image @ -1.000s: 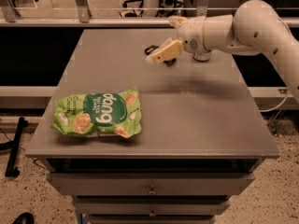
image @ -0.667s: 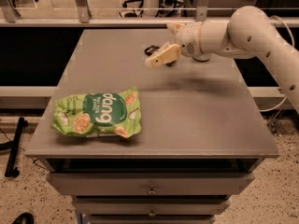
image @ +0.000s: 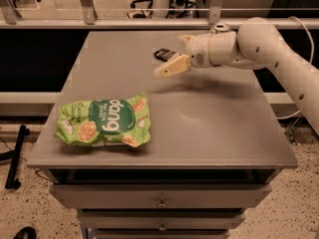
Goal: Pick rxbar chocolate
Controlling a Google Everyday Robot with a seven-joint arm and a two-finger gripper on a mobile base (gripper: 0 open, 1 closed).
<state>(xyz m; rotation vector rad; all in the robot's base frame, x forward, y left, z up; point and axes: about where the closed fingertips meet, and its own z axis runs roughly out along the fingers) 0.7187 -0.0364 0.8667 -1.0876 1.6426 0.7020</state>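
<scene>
Partly hidden, rxbar chocolate lies behind the gripper's spread fingers.

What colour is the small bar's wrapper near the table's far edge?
Black rxbar chocolate wrapper, camera view; the gripper is just beside it.

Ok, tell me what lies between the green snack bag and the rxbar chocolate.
Camera view: only bare table between the green snack bag and the rxbar chocolate. The open gripper hovers right by the bar.

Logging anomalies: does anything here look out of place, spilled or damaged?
Nothing stands out. The rxbar chocolate lies flat near the far edge of the table, the end effector open beside it, the green snack bag intact near the front.
</scene>
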